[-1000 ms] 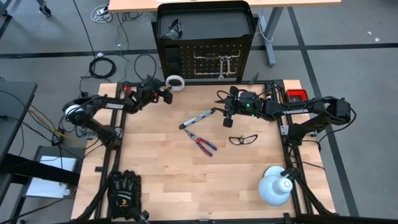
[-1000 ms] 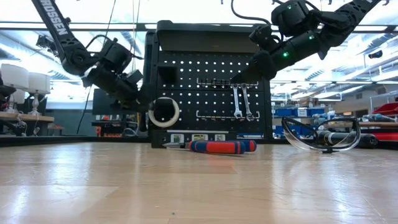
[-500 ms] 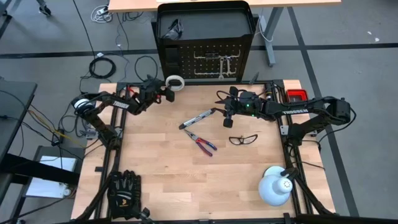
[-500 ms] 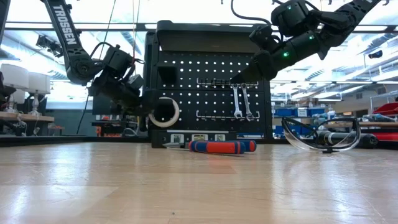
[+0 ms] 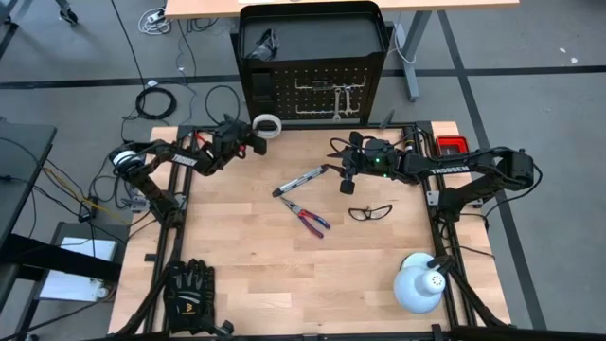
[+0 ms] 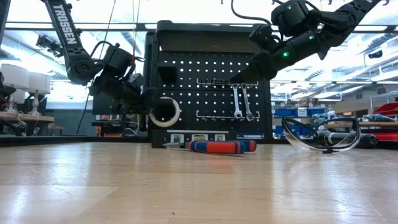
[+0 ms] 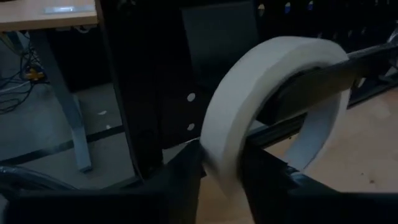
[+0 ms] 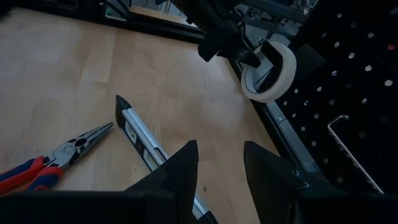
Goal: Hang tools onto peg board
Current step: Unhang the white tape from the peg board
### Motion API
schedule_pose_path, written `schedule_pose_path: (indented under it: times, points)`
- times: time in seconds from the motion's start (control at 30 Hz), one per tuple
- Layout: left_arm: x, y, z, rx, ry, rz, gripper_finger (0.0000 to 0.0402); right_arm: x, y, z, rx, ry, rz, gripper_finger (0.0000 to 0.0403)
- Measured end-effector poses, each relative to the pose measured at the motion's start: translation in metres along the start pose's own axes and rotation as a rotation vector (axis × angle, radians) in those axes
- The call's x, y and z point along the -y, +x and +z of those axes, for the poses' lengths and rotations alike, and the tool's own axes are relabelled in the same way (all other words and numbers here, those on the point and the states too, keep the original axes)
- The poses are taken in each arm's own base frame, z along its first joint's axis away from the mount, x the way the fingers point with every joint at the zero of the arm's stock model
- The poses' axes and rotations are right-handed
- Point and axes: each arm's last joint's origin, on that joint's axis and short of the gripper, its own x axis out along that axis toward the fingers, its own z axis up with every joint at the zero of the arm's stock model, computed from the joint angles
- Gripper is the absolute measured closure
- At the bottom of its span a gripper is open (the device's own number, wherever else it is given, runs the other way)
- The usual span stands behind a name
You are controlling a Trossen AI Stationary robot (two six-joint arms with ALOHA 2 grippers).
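White tape roll (image 7: 261,99), a thick wide-holed ring, pinched through its rim by the left gripper (image 5: 254,142) beside the black peg board (image 5: 312,90); right gripper (image 8: 217,165) parted, empty.

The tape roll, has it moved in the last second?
No. In the high view the white tape roll, held in the left hand, has stayed in place by the peg board.

You see peg board (image 5: 312,95) behind table (image 5: 237,275) far edge, two wrenches (image 5: 341,98) hanging on it. Tape roll (image 5: 268,125) sits in left gripper (image 5: 256,142), just before board's left part. Level bar (image 5: 301,180) and pliers (image 5: 305,217) lie mid-table; glasses (image 5: 370,211) to their right, below right gripper (image 5: 347,177).
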Motion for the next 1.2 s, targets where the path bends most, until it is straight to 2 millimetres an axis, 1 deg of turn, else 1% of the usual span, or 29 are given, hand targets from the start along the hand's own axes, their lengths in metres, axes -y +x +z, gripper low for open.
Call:
schedule_pose_path:
  times: [0.17, 0.27, 0.6, 0.77, 1.2]
  points:
    - [0.0, 0.0, 0.0003, 0.002, -0.039, -0.002, 0.0355, 0.0, 0.0, 0.0, 0.0, 0.0, 0.0, 0.0263]
    - [0.0002, 0.0002, 0.0006, 0.003, -0.057, -0.009, 0.0378, 0.0, 0.0, 0.0, 0.0, 0.0, 0.0, 0.0263]
    - [0.0012, 0.0001, 0.0025, 0.014, -0.18, -0.044, 0.0379, 0.0, 0.0, 0.0, 0.0, 0.0, 0.0, 0.0263]
    - [0.0023, -0.0003, 0.0047, 0.032, -0.211, -0.068, 0.0381, 0.0, 0.0, 0.0001, 0.001, 0.0, 0.0, 0.0263]
    - [0.0023, -0.0003, 0.005, 0.035, -0.211, -0.066, 0.0381, 0.0002, 0.0, -0.0001, 0.0, 0.0, 0.0, 0.0263]
